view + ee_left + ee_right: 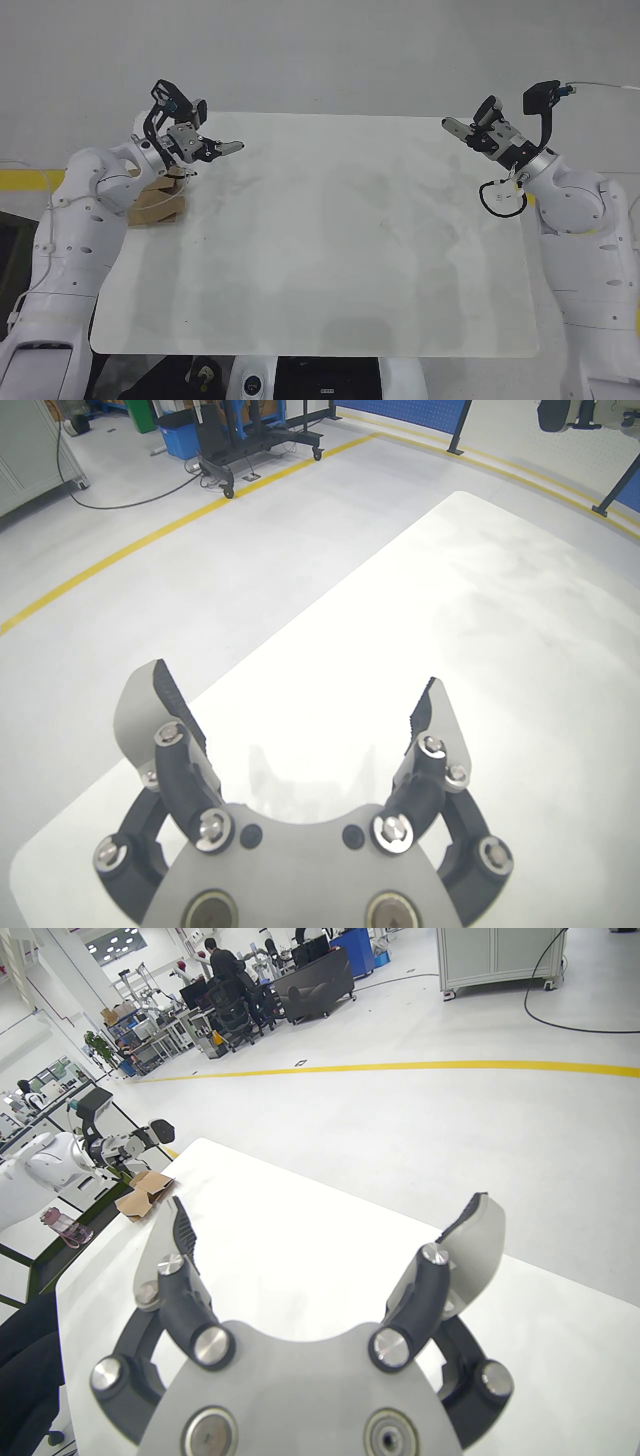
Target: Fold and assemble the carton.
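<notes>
Carton (152,208) behind left jaws (parted), table (350,260) edge

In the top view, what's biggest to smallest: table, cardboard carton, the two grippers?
Table, clearly largest.
Carton, partly hidden, so unranked against grippers.
Left gripper and right gripper look alike.

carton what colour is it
The carton is plain brown, clearest in the right wrist view.

No writing, label, number or sign can be read anywhere; the brown carton (145,1195) and the white tabletop (350,250) show no legible print.
</notes>
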